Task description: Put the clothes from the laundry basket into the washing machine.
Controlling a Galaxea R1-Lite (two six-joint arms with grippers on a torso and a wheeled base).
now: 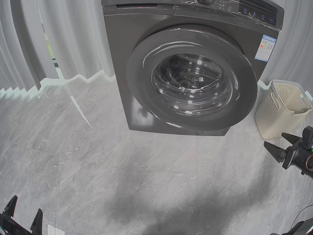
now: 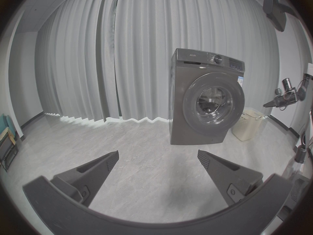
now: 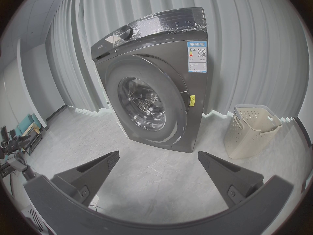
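At the far left, long pale curtains [image 1: 65, 33] hang in soft folds down to the floor [image 1: 97, 154]. The floor is smooth grey stone tile with thin lines, and a wide bare stretch of it lies in front of the robot. Low at the left edge, the left gripper [image 1: 26, 208] has its two dark pointed fingers spread apart and holds nothing. In the middle stands the washing machine [image 1: 137, 33], a dark grey metal box with straight edges, its back close to the curtains. Its big round door [image 1: 192, 79] is slightly open, with shiny glass in the middle, and faces out toward the robot. Clear plastic wrap [image 1: 228, 0] covers its top strip. Just right of the machine, not touching it, the laundry basket [image 1: 277, 115] stands upright on the floor with its open mouth up. It is cream plastic with little holes and rounded corners. Near it, closer to the robot, the right gripper [image 1: 273, 138] hangs with fingers spread wide, empty, tips pointing left.
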